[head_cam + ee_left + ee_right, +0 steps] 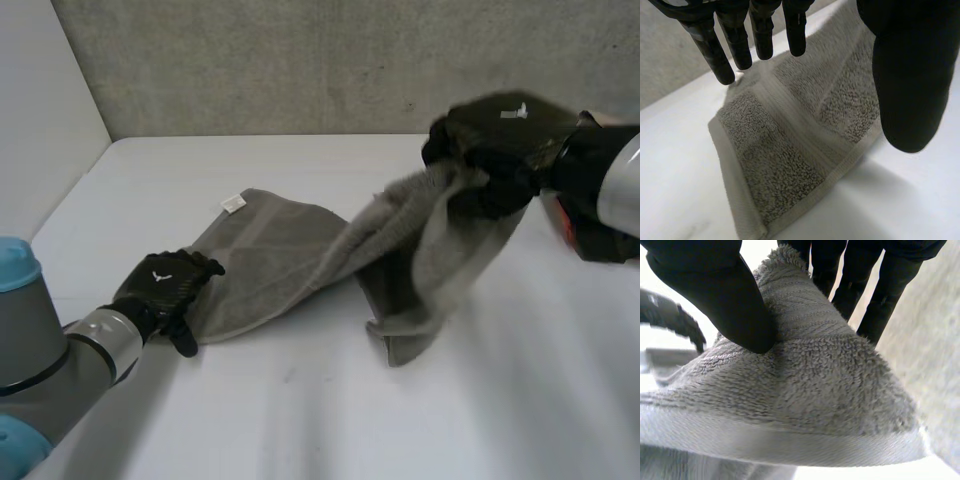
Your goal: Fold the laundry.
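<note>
Right hand pinches grey towel above white table; left hand, fingers straight, at its corner; concrete wall behind.

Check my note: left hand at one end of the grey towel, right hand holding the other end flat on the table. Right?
No. The head view shows the right hand holding its end of the towel raised above the table, not flat on it. The left hand is at the other end, as noted.
</note>
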`<state>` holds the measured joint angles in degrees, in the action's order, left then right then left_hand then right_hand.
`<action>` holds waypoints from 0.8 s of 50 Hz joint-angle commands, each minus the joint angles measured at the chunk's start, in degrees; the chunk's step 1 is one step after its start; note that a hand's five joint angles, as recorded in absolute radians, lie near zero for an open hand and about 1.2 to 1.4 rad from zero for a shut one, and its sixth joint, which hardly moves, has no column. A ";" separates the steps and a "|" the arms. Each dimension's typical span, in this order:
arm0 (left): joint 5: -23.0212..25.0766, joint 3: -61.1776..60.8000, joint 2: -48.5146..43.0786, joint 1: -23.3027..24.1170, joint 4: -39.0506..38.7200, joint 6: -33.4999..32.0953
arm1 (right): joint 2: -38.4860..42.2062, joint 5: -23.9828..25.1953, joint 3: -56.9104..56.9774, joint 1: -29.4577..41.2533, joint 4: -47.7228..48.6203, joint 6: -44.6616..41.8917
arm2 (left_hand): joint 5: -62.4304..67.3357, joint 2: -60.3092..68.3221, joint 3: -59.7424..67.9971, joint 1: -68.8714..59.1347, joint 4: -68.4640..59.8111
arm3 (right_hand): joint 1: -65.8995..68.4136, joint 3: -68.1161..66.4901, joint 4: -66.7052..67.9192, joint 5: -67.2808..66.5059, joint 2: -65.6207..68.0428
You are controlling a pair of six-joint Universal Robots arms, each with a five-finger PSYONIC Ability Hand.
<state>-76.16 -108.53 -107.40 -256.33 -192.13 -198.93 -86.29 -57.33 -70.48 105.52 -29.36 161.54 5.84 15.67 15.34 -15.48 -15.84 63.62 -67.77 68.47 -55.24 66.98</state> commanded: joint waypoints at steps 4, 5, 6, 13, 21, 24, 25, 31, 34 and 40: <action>-0.48 6.21 -8.34 2.15 -0.26 4.07 | -9.77 0.56 0.86 2.84 1.24 12.91 | 2.28 2.44 2.77 -2.64 -2.27 | 16.38 -12.23 11.53 -14.76 13.02; -0.48 6.74 -8.96 2.24 -0.26 4.51 | -10.12 0.56 0.95 2.76 1.59 13.70 | 2.45 2.61 2.94 -2.81 -2.44 | 16.38 -12.23 11.53 -14.76 13.02; -0.48 7.97 -10.01 2.85 -0.35 5.56 | -10.47 0.56 1.04 2.76 1.94 14.50 | 6.44 6.61 6.94 -6.81 -6.44 | 16.38 -12.23 11.53 -14.76 13.02; -0.66 10.53 -11.78 4.61 -2.72 10.40 | -11.80 -0.15 0.43 1.97 5.46 17.85 | 64.13 64.30 64.63 -64.50 -64.13 | 16.38 -12.23 11.53 -14.76 13.02; -3.55 8.43 1.89 0.94 -3.78 11.46 | -8.90 -0.41 -0.63 -2.86 5.90 6.79 | 64.16 64.33 64.66 -64.52 -64.16 | 16.38 -12.23 11.53 -14.76 13.02; -3.38 6.75 7.63 -2.06 -2.81 10.94 | -5.21 -1.90 -1.07 -6.47 3.62 -2.70 | 64.16 64.33 64.66 -64.52 -64.16 | 16.38 -12.23 11.53 -14.76 13.02; -3.29 6.23 10.95 -3.46 -1.51 10.85 | -4.16 -2.51 -0.89 -6.91 3.00 -4.99 | 64.16 64.33 64.66 -64.52 -64.16 | 16.38 -12.23 11.53 -14.76 13.02; -2.42 6.40 19.85 -5.40 6.14 8.74 | 3.40 -11.74 -0.89 -7.62 0.01 -20.29 | 64.16 64.33 64.66 -64.52 -64.16 | 16.38 -12.23 11.53 -14.76 13.02; -0.40 7.18 19.69 -6.46 8.61 4.09 | 7.52 -16.04 -1.16 -7.35 -0.34 -25.64 | 64.16 64.33 64.66 -64.52 -64.16 | 16.38 -12.23 11.53 -14.76 13.02; 0.84 10.69 11.44 -6.99 8.88 -7.86 | 15.09 -20.88 -0.72 -5.51 0.88 -29.35 | 64.16 64.33 64.66 -64.52 -64.16 | 16.38 -12.23 11.53 -14.76 13.02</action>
<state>-76.74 -101.21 -88.61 -262.93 -184.14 -195.91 -77.89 -73.31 -71.58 98.22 -29.65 135.62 55.83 68.54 68.30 -67.22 -68.61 63.62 -68.13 68.65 -57.08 66.98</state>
